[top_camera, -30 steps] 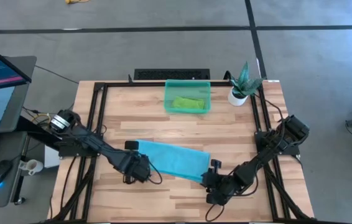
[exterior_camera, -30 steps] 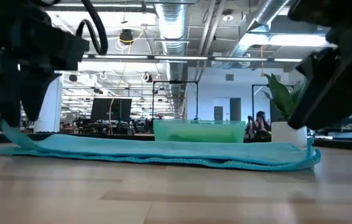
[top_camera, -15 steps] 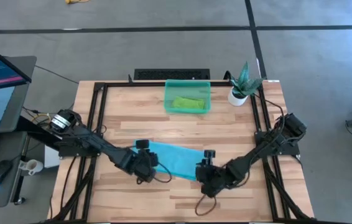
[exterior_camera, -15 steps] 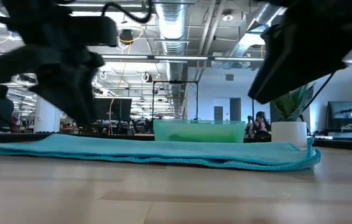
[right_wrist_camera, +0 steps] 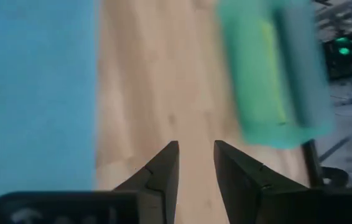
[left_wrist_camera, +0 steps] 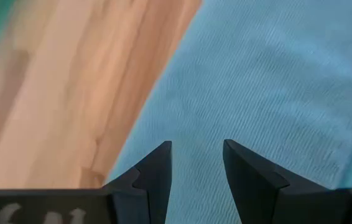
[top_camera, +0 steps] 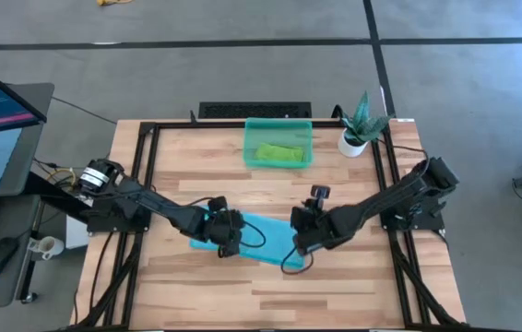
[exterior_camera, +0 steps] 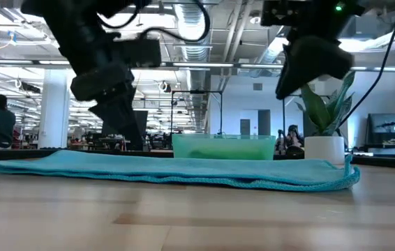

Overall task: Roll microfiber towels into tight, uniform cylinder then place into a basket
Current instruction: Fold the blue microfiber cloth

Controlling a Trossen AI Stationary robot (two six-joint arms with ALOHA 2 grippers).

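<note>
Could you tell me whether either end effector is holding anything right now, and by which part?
Nothing is held. Both wrist views show empty gaps between the fingers: the left end effector is over the blue towel, the right end effector over bare table beside it.

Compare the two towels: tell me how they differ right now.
The turquoise towel lies flat on the table; the green towel sits bunched in the basket. The turquoise towel covers more area than the green towel. Both are soft cloths, and neither claw holds either.
</note>
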